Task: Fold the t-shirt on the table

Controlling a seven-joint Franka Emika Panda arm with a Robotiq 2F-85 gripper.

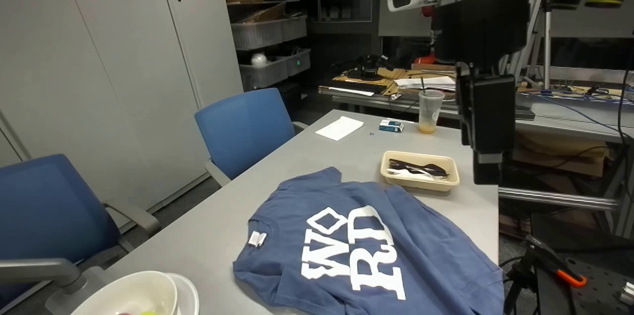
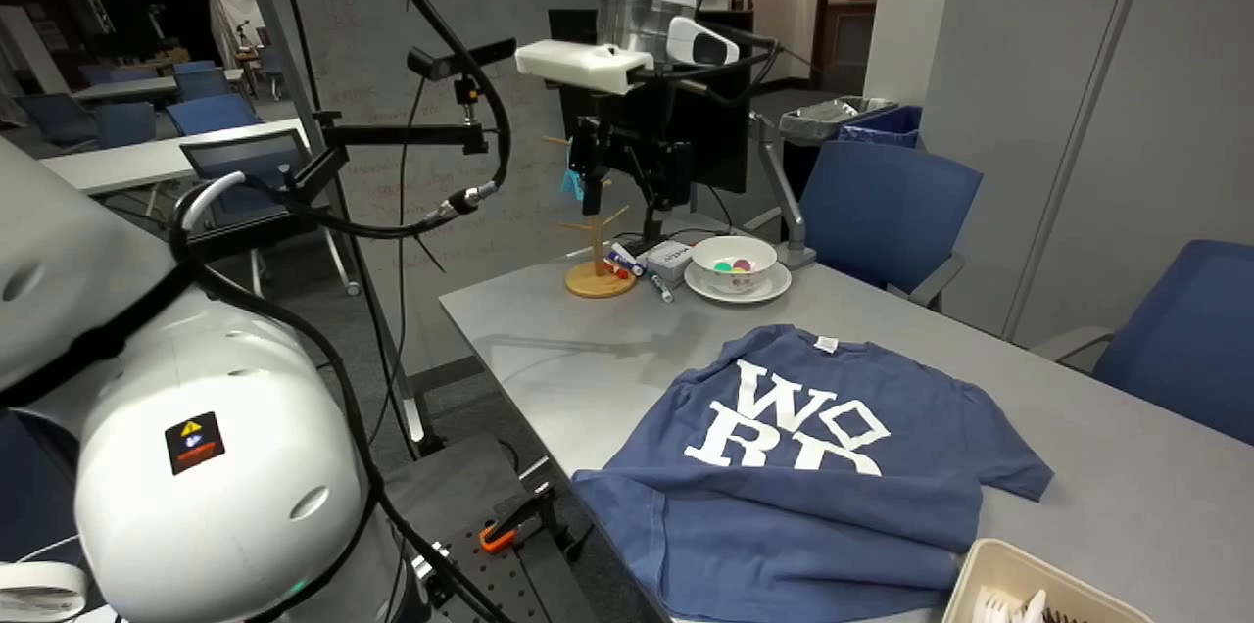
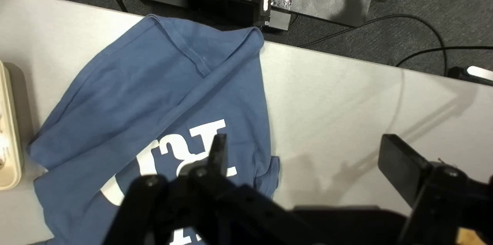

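The shirt (image 2: pixel 813 486) lies on the table (image 2: pixel 598 398); in an exterior view we read WORD on its chest. From its middle, we place the tag (image 2: pixel 826 344), too small to read, at twelve o'clock and the gripper (image 2: pixel 630 200), fingers wide apart, at eleven.

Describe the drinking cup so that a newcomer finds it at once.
In an exterior view, find the light grey table. Past the blue t-shirt, at its far end, stands the cup. Unlike the small box beside it, the cup is tall and translucent, with a dark straw and orange liquid.
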